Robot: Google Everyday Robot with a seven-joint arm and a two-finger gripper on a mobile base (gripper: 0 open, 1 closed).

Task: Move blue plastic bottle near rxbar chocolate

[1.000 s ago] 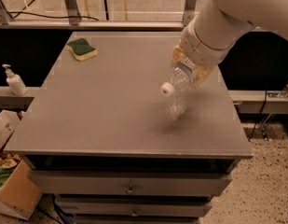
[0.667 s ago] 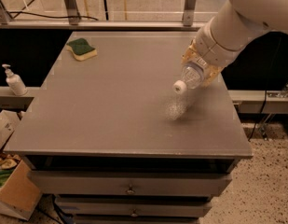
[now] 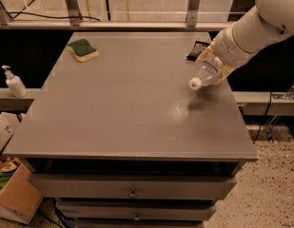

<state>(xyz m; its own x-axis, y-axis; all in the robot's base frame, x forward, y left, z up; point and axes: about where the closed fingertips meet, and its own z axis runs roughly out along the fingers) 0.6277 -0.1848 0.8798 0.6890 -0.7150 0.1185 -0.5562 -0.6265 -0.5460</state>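
Observation:
The blue plastic bottle (image 3: 204, 74) is held tilted above the right side of the grey table (image 3: 132, 103), its white cap pointing down and to the left. My gripper (image 3: 214, 63), at the end of the white arm coming in from the upper right, is shut on the bottle's body. The rxbar chocolate (image 3: 197, 50), a small flat black wrapper, lies on the table's far right, just behind and left of the gripper. The arm hides part of the bar.
A green-and-yellow sponge (image 3: 83, 50) lies at the table's far left. A white pump dispenser (image 3: 14, 82) stands on a ledge to the left of the table. Cardboard boxes (image 3: 11, 189) sit on the floor at lower left. A metal rail runs behind the table.
The gripper has carried the bottle to the right and toward the far edge, uncovering the black bar beside it.

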